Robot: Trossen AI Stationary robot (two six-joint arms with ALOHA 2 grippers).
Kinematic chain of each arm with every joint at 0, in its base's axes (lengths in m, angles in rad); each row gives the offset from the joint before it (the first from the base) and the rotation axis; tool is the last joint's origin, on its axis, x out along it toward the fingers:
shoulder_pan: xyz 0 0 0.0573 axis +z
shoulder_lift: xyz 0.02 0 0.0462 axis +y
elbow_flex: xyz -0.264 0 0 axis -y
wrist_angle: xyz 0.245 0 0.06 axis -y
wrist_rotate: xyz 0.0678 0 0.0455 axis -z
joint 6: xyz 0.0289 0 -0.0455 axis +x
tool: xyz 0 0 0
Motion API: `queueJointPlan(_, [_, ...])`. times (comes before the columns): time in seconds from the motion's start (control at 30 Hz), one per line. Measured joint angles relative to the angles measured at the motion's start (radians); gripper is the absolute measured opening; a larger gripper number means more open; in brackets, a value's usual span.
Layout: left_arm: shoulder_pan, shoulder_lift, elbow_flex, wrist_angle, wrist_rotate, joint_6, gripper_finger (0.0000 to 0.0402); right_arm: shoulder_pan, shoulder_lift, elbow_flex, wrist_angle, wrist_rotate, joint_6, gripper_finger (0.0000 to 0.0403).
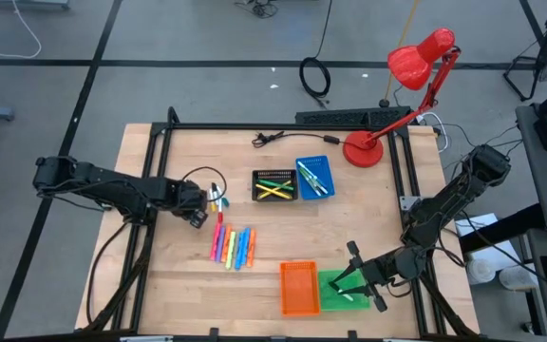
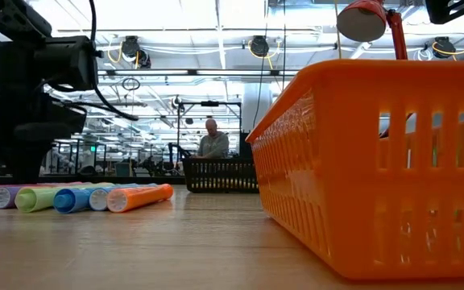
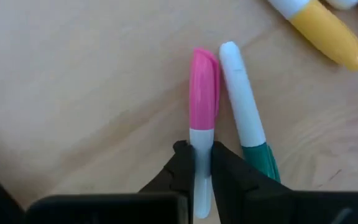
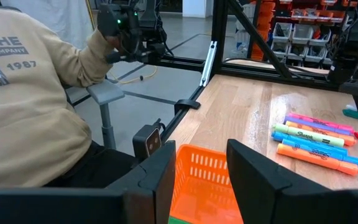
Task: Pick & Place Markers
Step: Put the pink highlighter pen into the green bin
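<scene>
My left gripper point(image 3: 202, 163) is down at the bench point(image 1: 160, 275), jaws closed on the white barrel of a pink-capped marker point(image 3: 202, 99); a green-and-white marker point(image 3: 246, 118) lies just beside it. My right gripper point(image 4: 201, 168) hangs with jaws apart and empty over the green tray, beside the orange tray. A row of markers point(image 1: 233, 246) lies mid-bench; others fill the black tray point(image 1: 274, 186) and blue tray point(image 1: 314, 178). A person point(image 4: 23, 93) sits beyond the bench.

Bright, even overhead light with soft shadows; ceiling lamps point(image 2: 256, 44) glare in the low view, where the near orange tray point(image 2: 377, 161) looms blurred
</scene>
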State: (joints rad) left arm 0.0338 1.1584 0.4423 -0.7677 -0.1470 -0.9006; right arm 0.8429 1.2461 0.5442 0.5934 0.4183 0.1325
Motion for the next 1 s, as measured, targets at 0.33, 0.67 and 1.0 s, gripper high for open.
queueJointPlan(0.33, [-0.081,0.000,0.165,-0.038,-0.203,0.128,0.0033,-0.058,0.000,0.000,0.001,0.004,0.017,0.0130])
queueJointPlan(0.67, [-0.167,-0.001,0.338,0.471,-0.252,0.700,0.0036,-0.274,0.000,0.000,0.136,0.000,-0.073,0.0130])
queueJointPlan(1.0, [-0.173,0.078,0.335,1.063,0.092,1.157,0.0034,-0.483,0.012,0.049,0.207,-0.036,-0.281,0.0131])
